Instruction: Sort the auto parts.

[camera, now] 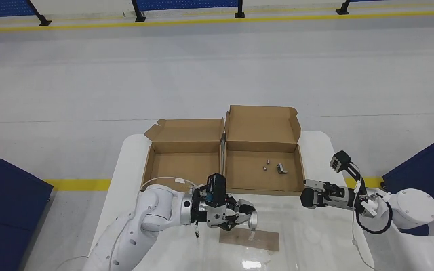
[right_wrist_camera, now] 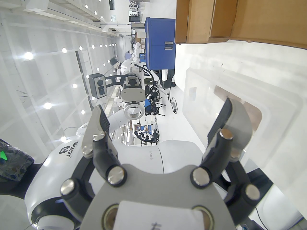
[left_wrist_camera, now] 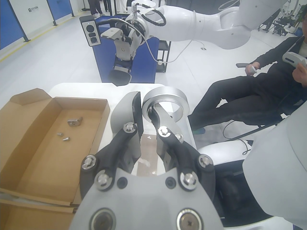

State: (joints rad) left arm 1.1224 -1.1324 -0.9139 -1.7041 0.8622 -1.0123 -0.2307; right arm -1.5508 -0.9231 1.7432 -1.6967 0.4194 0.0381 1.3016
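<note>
Top view has a white worktop (camera: 298, 220) with two open cardboard boxes side by side along its far edge, their walls touching and their lids folded back. The left box (camera: 180, 169) has a bare floor. The right box (camera: 244, 173) holds three small metal parts toward its right side. Near the middle of the near edge a clear tray (right_wrist_camera: 189, 92) sits over a brown board (camera: 263, 240).

The left gripper (camera: 247, 218) hangs above the board's far end, just short of the boxes. It is clamped on the ring (left_wrist_camera: 177, 96), with one finger inside the hole and the other pressing on the outer wall. The ring is a thick, smooth band of bright silver metal with a flat top face and a wide round opening. It is held clear of the worktop and juts out past the fingertips.

The right gripper (right_wrist_camera: 165, 116) is over the worktop by the right edge, well apart from the ring and pointing toward it, with its fingers spread wide and nothing between them.

In the right box lies a small grey angled bracket (left_wrist_camera: 74, 121). Just beside it, apart from each other, are two tiny bolts (left_wrist_camera: 60, 134) (left_wrist_camera: 66, 139). Between the ring and that box stands only the box's near wall.
</note>
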